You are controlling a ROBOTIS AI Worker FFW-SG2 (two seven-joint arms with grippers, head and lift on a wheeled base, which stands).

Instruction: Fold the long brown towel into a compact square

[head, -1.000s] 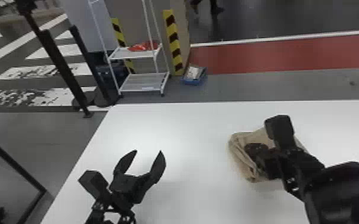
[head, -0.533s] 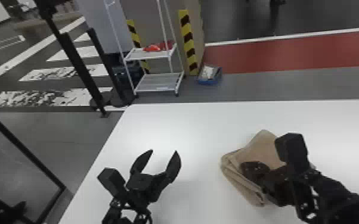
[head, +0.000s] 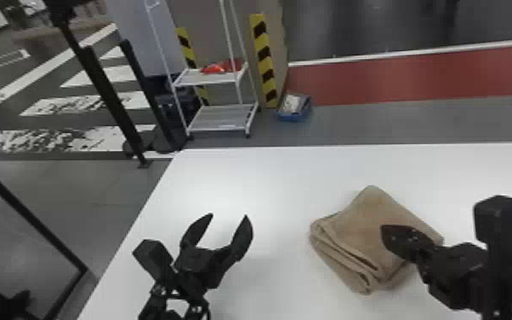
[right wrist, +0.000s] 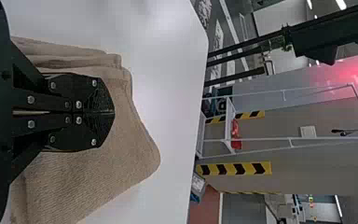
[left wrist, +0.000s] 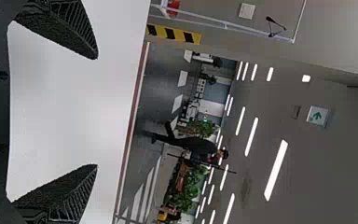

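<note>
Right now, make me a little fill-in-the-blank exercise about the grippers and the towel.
The towel lies on a table whose top is coloured ____.
Rather than spread out flat, the towel is ____.
The left gripper has its two fingers apart, so it is ____.
The right gripper has its fingers together over the towel, so it is ____.

Missing words: white; folded; open; shut.

In the head view, the towel (head: 365,217) lies on the table (head: 268,170) right of centre, under the right gripper (head: 386,235); behind the table, a cart (head: 221,118) stands left of a bin (head: 294,112).
</note>
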